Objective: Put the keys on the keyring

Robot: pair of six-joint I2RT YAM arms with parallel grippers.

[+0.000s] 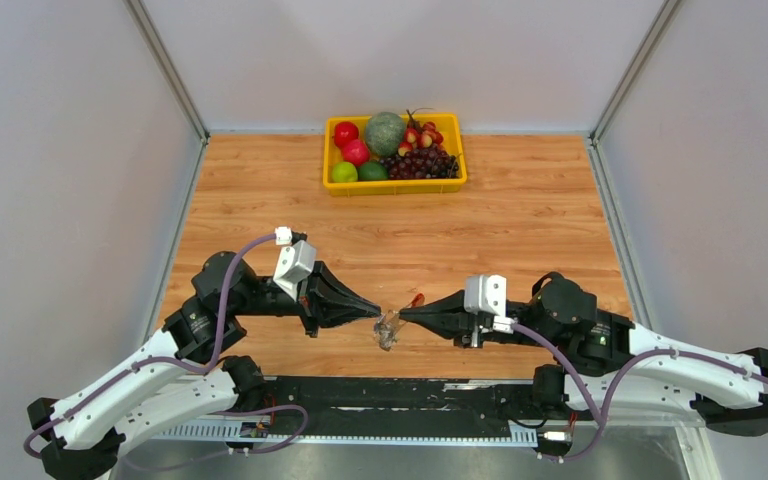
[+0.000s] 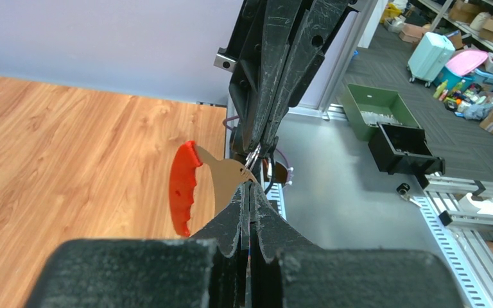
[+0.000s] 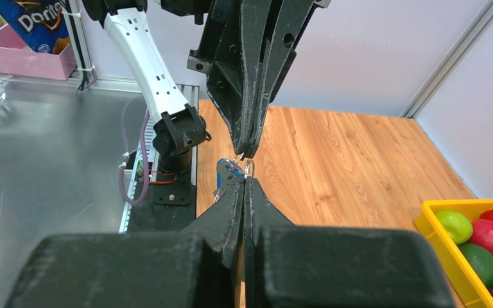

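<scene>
My left gripper (image 1: 378, 312) and right gripper (image 1: 402, 314) meet tip to tip above the near middle of the wooden table. In the left wrist view the left gripper (image 2: 250, 185) is shut, with the red-headed key (image 2: 183, 189) sticking out to its left; the key's blade runs into the fingertips. In the right wrist view the right gripper (image 3: 244, 179) is shut at the thin keyring (image 3: 248, 168), and the blue-headed key (image 3: 226, 172) hangs just left of it. From above, the grey charm (image 1: 388, 330) dangles below the tips and the red key (image 1: 416, 299) shows above them.
A yellow tray (image 1: 396, 186) of fruit stands at the back middle of the table; its corner shows in the right wrist view (image 3: 431, 232). A black rail (image 1: 390, 392) runs along the table's near edge between the arm bases.
</scene>
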